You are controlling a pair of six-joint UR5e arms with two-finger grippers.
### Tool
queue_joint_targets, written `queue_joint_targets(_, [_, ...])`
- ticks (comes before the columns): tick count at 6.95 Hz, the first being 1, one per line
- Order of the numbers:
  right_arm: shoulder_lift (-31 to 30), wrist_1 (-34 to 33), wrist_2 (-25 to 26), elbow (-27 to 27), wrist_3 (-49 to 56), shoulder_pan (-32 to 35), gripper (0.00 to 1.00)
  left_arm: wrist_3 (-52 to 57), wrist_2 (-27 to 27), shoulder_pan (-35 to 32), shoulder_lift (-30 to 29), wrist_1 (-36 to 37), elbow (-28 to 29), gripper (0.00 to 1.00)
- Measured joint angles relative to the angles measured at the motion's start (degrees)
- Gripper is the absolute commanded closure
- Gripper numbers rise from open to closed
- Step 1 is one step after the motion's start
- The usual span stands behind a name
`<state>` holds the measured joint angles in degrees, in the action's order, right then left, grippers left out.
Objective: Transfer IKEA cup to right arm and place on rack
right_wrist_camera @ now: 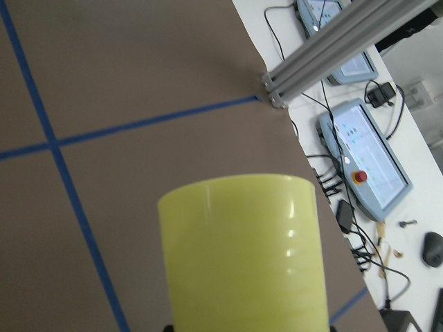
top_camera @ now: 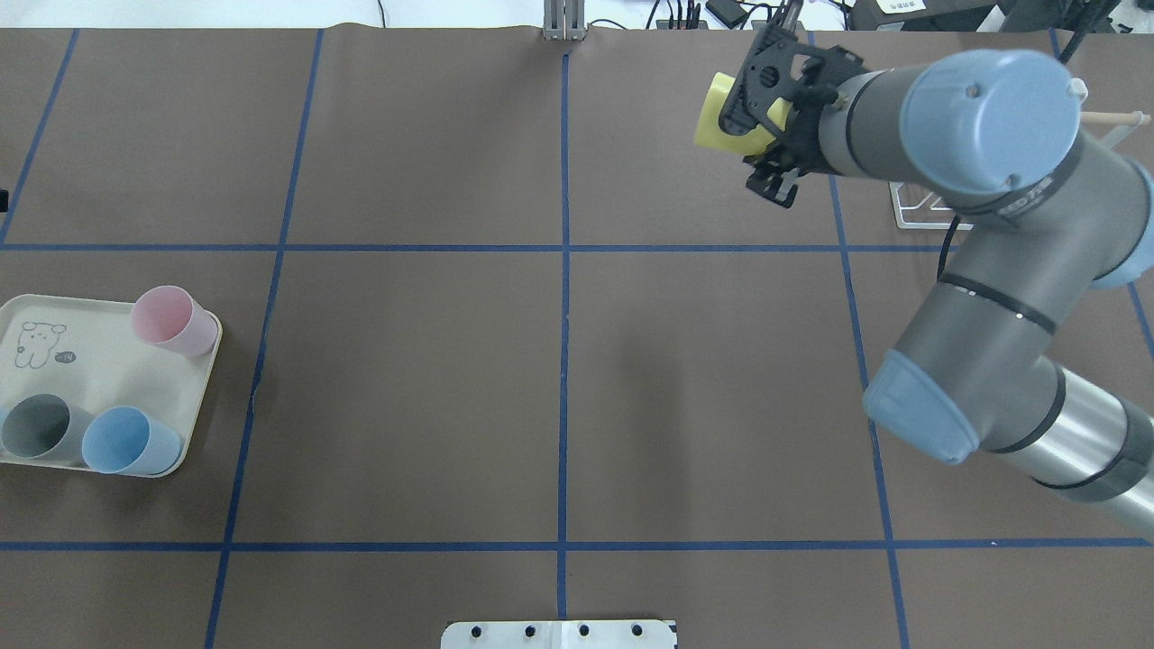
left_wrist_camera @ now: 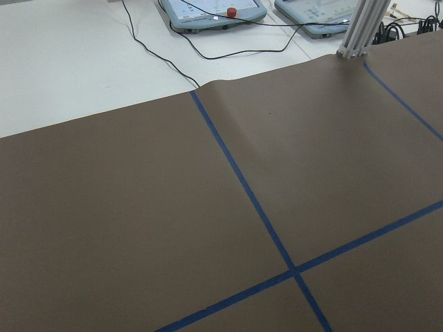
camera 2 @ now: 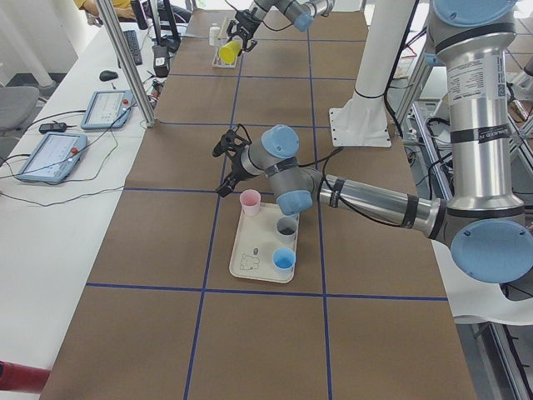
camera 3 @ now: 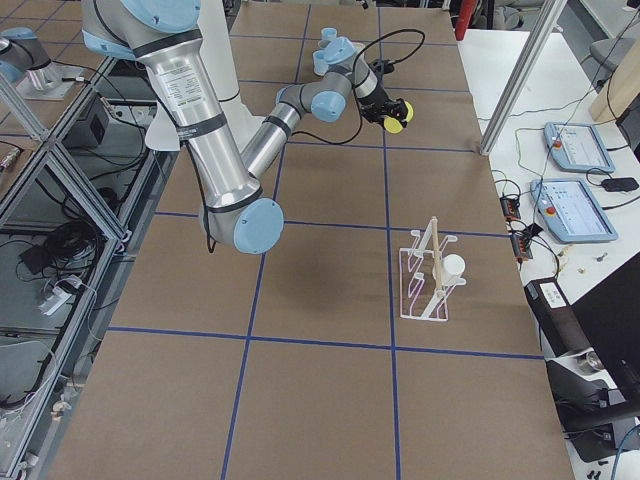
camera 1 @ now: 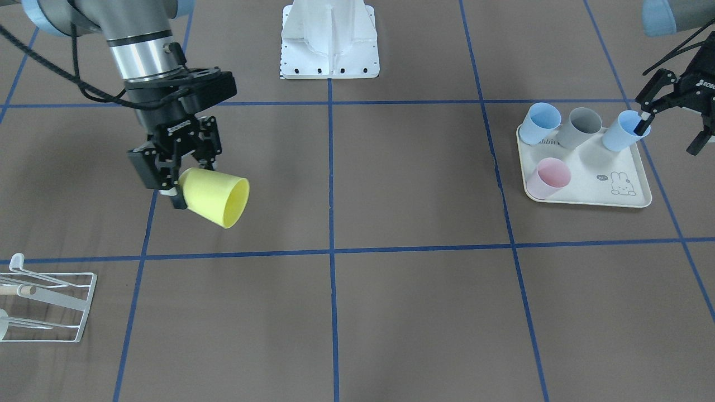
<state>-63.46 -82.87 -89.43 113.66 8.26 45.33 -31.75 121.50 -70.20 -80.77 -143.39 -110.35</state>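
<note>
My right gripper is shut on the base of a yellow cup and holds it on its side above the table, mouth pointing away from the wrist. The cup also shows in the overhead view and fills the right wrist view. The white wire rack with its wooden dowel stands on the table beyond the right arm; in the overhead view the rack is mostly hidden by the arm. My left gripper is open and empty beside the tray's cups, its fingertips well above them.
A cream rabbit-print tray holds a pink cup, a grey cup and two blue cups. The white robot base stands at the table's middle edge. Tablets and cables lie past the mat's far edge.
</note>
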Motion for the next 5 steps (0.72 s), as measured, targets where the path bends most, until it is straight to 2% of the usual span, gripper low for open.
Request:
queue_joint_targets(1, [-0.15,-4.14,0.56,0.11,8.8,3.94,1.0,-0.02,0.03,-0.07,0.36,-0.14,-0.08,0.0])
queue_joint_targets(3, [-0.55,-7.28,2.17,-2.26,27.66,10.57,1.0,-0.27,0.05,-0.11,0.8,-0.58,-0.12,0.0])
queue_joint_targets(5, [-0.28,-7.53,7.65,-6.7,47.25,13.68,1.0,-0.39,0.11,-0.11,0.87,-0.72,-0.19,0.0])
